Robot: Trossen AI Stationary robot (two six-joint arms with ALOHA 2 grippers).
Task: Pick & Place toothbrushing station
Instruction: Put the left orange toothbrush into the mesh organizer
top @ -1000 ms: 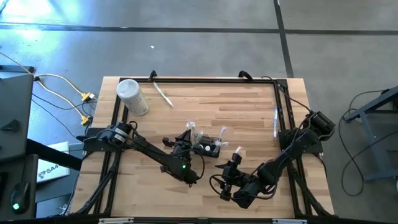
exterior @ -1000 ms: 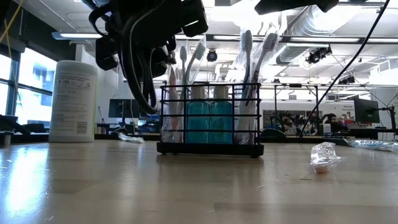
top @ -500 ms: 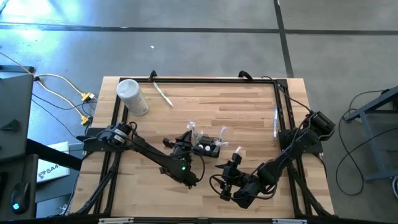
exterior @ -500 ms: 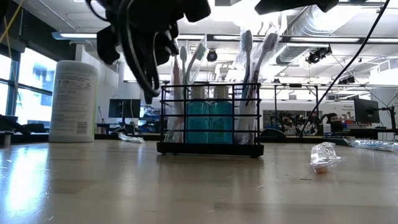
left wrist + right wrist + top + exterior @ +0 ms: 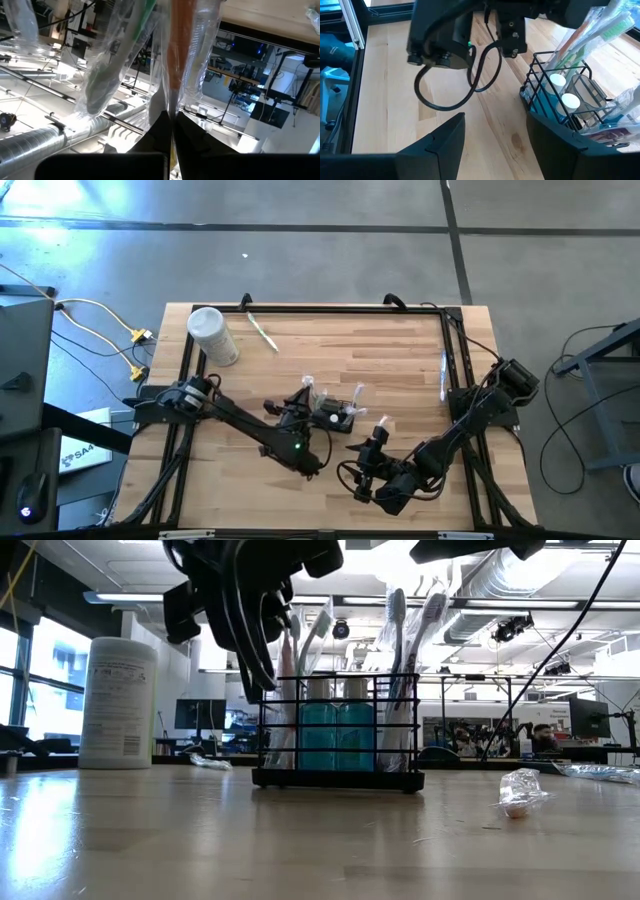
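Two tools: left tool (image 5: pixel 170 132) pinches, seemingly, a wrapped toothbrush (image 5: pixel 177 55) in the toothbrushing station (image 5: pixel 338 730); right tool (image 5: pixel 495 135) gapes empty.

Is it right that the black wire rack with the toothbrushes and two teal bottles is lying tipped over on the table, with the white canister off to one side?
Not quite. The black wire rack stands upright on the table, its toothbrushes pointing up, as the low view shows. The two teal bottles sit inside it, and the white canister does stand off to one side.

White cylindrical plastic canister (image 5: pixel 118 703), table's back left corner: printed label, text illegible.
White sheet (image 5: pixel 84 452) beside table's left edge: "SA4".
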